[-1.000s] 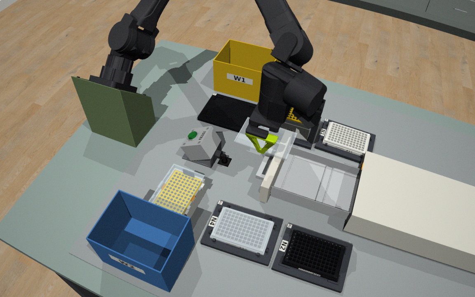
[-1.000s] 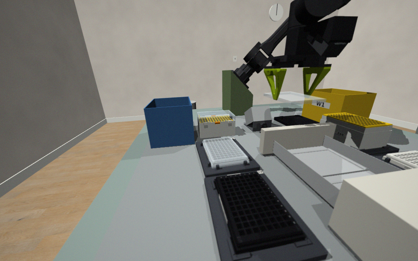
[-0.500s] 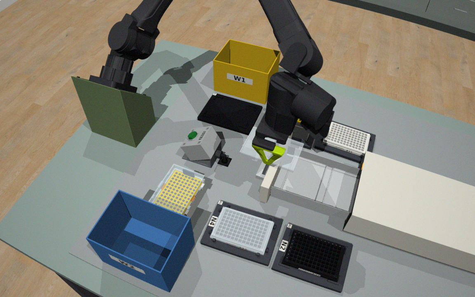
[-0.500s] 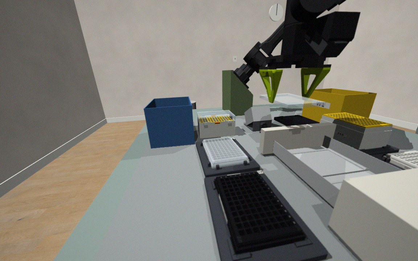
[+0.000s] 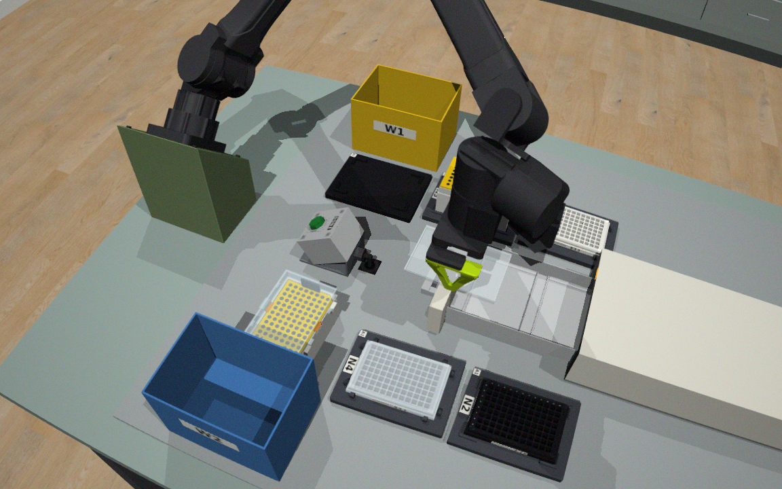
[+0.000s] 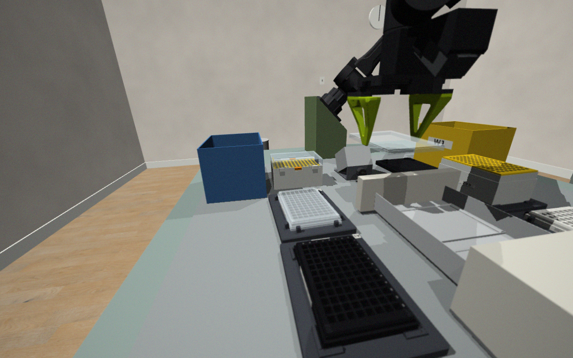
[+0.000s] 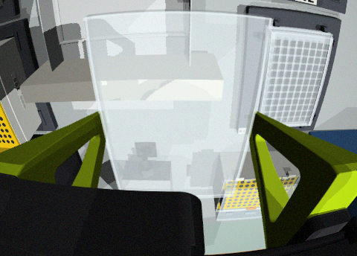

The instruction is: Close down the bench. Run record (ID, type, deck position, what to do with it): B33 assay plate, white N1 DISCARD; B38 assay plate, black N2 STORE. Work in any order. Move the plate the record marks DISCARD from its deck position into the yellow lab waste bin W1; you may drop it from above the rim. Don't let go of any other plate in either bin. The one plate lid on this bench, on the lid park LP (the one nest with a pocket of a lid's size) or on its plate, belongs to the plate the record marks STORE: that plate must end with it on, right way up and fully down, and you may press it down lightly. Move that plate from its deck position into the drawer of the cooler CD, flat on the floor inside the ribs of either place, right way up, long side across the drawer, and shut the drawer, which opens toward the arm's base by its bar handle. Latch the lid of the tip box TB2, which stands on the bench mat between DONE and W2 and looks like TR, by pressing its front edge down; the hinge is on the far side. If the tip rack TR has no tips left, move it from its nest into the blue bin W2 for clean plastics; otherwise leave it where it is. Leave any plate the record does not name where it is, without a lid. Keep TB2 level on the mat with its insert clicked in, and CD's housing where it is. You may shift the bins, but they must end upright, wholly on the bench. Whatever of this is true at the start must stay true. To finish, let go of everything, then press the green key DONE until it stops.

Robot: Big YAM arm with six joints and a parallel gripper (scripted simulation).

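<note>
My gripper (image 5: 453,274) is shut on the clear plate lid (image 7: 174,97) and holds it level in the air above the handle end of the open cooler drawer (image 5: 512,303). The lid also shows in the exterior view (image 6: 388,141) between the green fingers (image 6: 391,118). The black plate (image 5: 515,419) sits uncovered in nest N2. The white plate (image 5: 582,229) sits in its nest behind the drawer, partly hidden by the arm. The lid park (image 5: 379,185) is a black empty nest in front of the yellow bin W1 (image 5: 406,115).
A clear plate (image 5: 398,378) lies in nest N4. Tip box TB2 (image 5: 293,311) stands beside the blue bin W2 (image 5: 233,392). The green DONE key (image 5: 318,222) is on a grey block. The tip rack (image 6: 489,175) holds yellow tips. The cooler housing (image 5: 703,346) is at the right.
</note>
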